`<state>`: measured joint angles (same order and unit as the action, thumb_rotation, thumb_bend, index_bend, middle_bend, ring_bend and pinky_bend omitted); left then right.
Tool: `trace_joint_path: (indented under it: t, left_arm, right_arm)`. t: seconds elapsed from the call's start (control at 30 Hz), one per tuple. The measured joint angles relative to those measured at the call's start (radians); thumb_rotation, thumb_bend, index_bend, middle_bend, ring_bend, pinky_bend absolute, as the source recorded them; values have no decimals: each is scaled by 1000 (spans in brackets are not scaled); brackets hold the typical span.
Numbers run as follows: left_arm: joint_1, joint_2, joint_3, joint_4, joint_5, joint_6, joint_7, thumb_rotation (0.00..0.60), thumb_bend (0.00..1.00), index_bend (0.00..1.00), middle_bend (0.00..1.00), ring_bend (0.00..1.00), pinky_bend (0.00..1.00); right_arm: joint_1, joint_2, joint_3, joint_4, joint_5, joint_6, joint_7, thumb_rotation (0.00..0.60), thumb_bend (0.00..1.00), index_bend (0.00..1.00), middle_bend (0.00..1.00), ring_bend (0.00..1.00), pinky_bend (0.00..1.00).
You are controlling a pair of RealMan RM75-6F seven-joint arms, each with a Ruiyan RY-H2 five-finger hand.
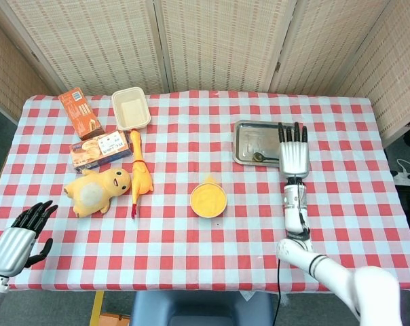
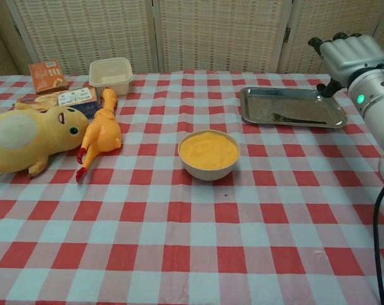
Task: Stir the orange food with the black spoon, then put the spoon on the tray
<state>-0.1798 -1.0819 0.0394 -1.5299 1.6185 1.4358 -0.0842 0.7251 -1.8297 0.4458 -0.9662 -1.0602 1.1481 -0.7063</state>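
The bowl of orange food (image 1: pixel 208 200) (image 2: pixel 208 153) stands mid-table. The black spoon (image 1: pixel 259 157) (image 2: pixel 295 119) lies flat inside the metal tray (image 1: pixel 249 136) (image 2: pixel 268 101), near its front rim. My right hand (image 1: pixel 293 145) (image 2: pixel 346 53) hovers over the tray's right end with its fingers stretched out, holding nothing and off the spoon. My left hand (image 1: pixel 20 238) hangs open past the table's near left edge, in the head view only.
A yellow plush toy (image 1: pixel 96 189) and a rubber chicken (image 1: pixel 139 172) lie left of the bowl. Two snack boxes (image 1: pixel 79 114) (image 1: pixel 100 149) and a beige container (image 1: pixel 131 107) sit at the far left. Wicker screens stand behind the table.
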Motion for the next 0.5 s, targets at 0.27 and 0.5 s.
trace_joint_path:
  t: [0.27, 0.5]
  left_arm:
    - [36, -27, -18, -7, 6, 86, 113, 600, 509, 0, 0, 0, 115]
    - [49, -70, -32, 23, 37, 134, 186, 600, 501, 0, 0, 0, 103]
  right_arm:
    - [-385, 397, -324, -640, -276, 276, 123, 600, 280, 0, 24, 0, 8]
    - [-596, 500, -443, -685, -388, 529, 243, 600, 278, 0, 20, 0, 0]
